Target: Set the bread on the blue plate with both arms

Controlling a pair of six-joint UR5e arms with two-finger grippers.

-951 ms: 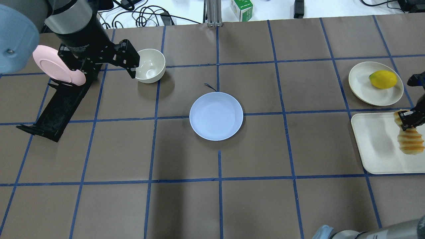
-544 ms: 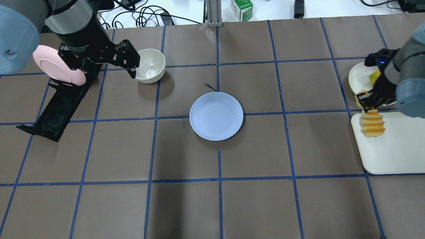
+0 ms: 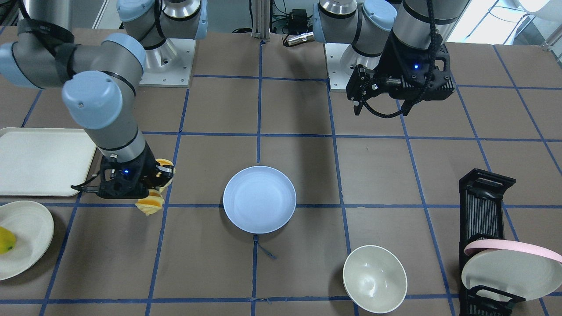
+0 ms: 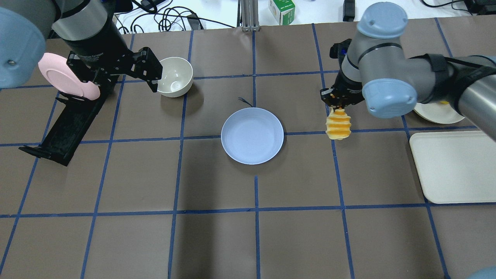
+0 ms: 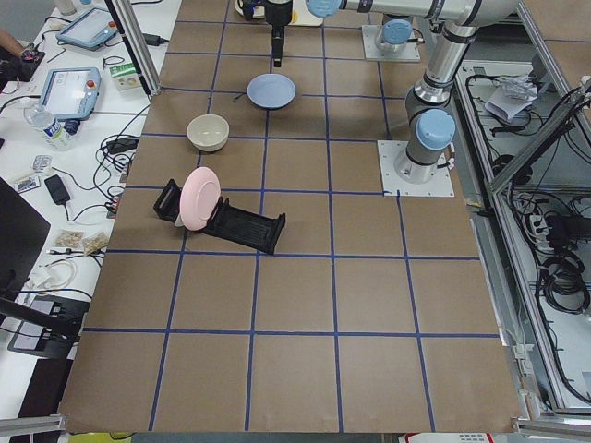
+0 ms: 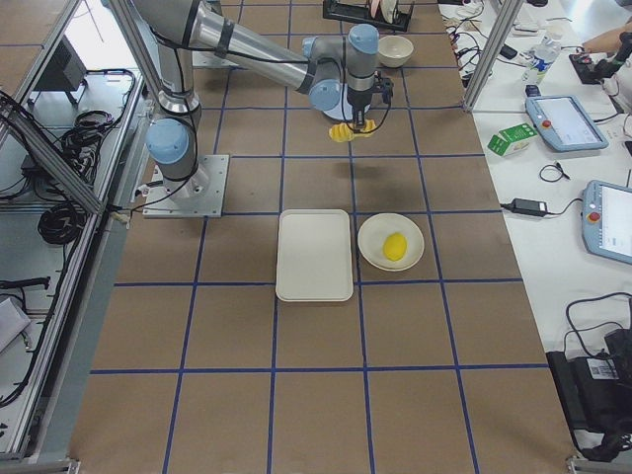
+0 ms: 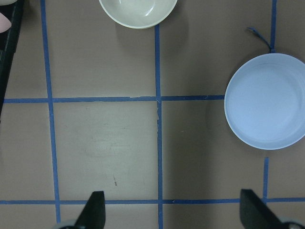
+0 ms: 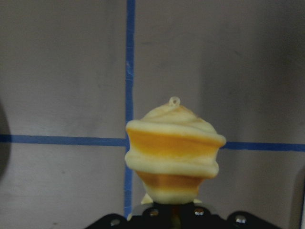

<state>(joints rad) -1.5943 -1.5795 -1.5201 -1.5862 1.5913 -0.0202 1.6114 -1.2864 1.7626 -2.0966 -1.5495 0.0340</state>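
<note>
- No word, number or brand can be read with certainty in any view.
- Faint pale lettering runs across the black wrist band of the left arm [image 4: 91, 54], at the far left of the table. It is too small and blurred to make out.
- The green-and-white carton [image 4: 282, 11], beyond the table's far edge, carries a green printed mark. Its letters are not legible.
- A teach pendant [image 6: 559, 120] and a second pendant [image 6: 607, 219] lie on the white bench past the far edge. Their screens are lit, but nothing on them can be read.
- The label on the water bottle [image 5: 44, 125] on that bench is only a blur.
</note>
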